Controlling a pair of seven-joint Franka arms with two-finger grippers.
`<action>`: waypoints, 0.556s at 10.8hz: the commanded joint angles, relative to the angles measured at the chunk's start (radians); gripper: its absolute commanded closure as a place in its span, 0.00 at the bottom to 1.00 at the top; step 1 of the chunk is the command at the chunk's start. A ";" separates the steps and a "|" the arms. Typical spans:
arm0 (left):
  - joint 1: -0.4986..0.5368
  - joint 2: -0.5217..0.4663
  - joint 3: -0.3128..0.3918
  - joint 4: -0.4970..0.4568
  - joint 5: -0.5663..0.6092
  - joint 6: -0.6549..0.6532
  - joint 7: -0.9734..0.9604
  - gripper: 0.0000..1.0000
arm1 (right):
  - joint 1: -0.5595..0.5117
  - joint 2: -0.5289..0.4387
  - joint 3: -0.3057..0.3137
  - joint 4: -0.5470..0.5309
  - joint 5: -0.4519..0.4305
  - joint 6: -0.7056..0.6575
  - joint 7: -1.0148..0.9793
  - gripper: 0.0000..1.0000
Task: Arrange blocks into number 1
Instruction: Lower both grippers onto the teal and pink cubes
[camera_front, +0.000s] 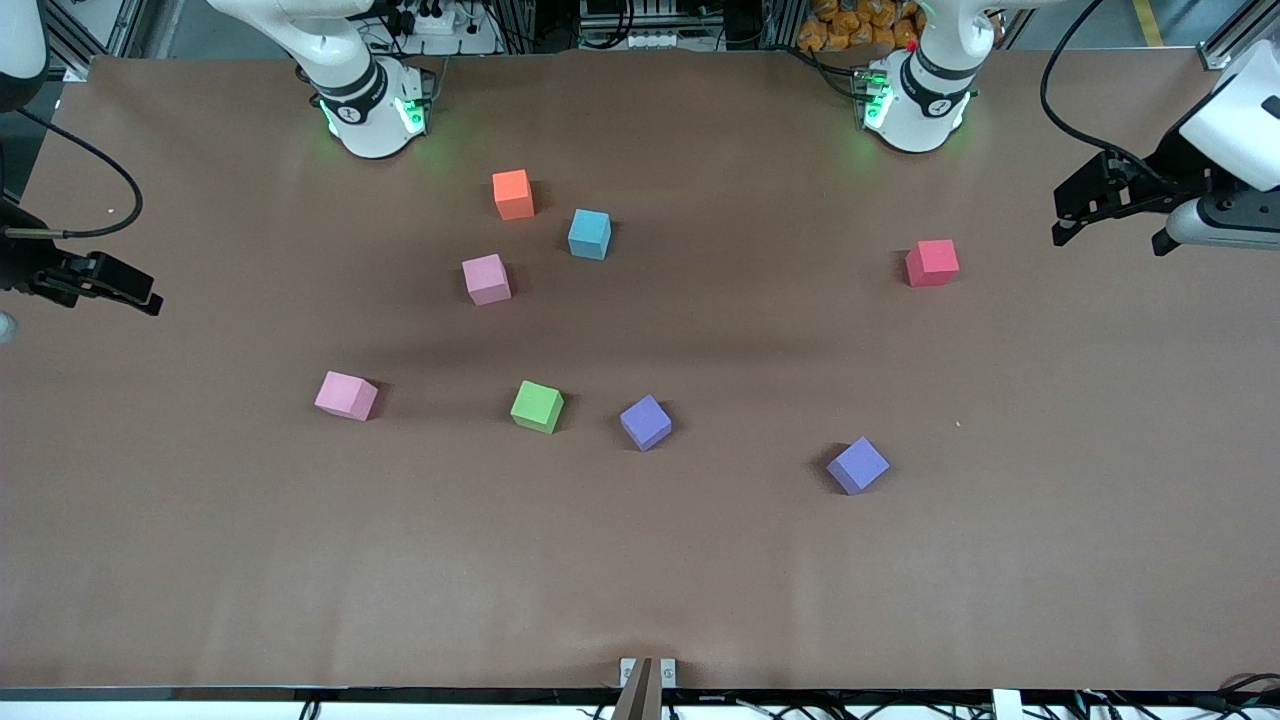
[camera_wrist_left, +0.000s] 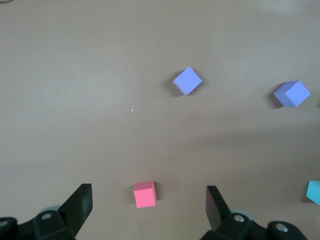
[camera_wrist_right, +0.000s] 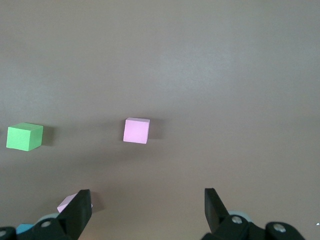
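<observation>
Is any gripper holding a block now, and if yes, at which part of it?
Nothing is held. The left gripper and the right gripper are both open and empty above the table.

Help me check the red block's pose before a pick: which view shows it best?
The left wrist view: the red block sits large and unobstructed between the open left gripper fingers. The front view shows it smaller, toward the left arm's end. The right wrist view misses it.
</observation>
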 joint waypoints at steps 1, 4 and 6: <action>0.005 -0.002 -0.005 0.002 0.028 -0.013 0.027 0.00 | -0.015 0.012 0.010 0.025 -0.010 -0.015 -0.002 0.00; -0.006 0.015 -0.006 0.000 0.030 -0.013 0.019 0.00 | -0.015 0.011 0.008 0.025 -0.010 -0.015 -0.007 0.00; -0.012 0.043 -0.009 -0.020 0.025 -0.013 0.010 0.00 | -0.013 0.008 0.010 0.030 -0.009 -0.018 -0.005 0.00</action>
